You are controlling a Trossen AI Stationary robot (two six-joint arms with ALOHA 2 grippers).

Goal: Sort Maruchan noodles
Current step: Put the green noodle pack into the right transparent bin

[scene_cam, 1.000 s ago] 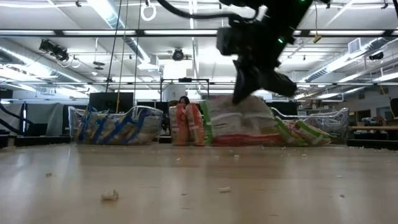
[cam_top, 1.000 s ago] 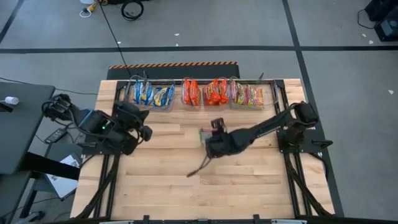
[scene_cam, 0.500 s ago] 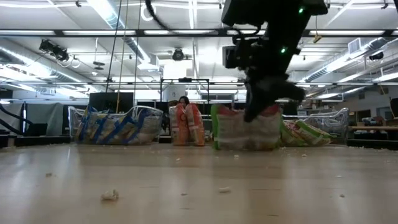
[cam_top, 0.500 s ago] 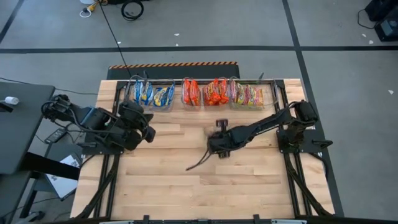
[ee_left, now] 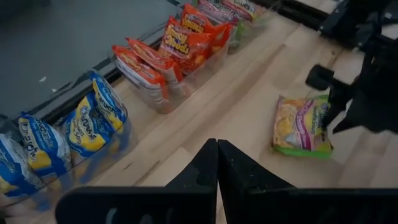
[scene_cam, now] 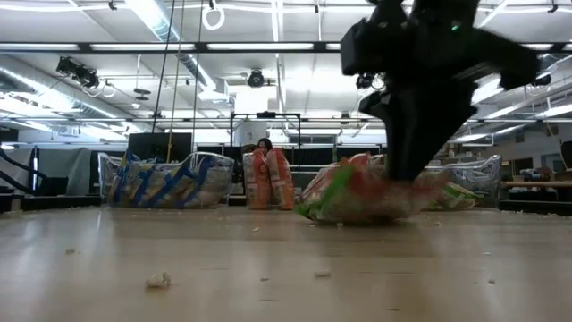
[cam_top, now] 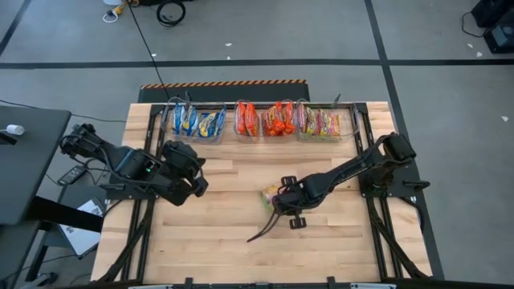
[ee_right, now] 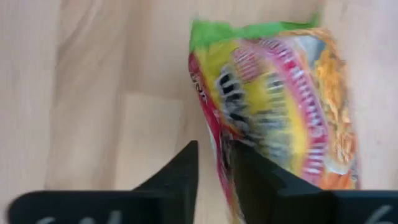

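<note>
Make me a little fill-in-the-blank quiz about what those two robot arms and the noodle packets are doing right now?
1. The loose yellow-green crinkly plastic noodle packet lies on the ____ wooden table.
2. The right claw is beside that packet, while the left claw holds ____.
3. The orange-red packets stand in the ____ of the three clear plastic bins.

Missing words: light; nothing; middle
</note>
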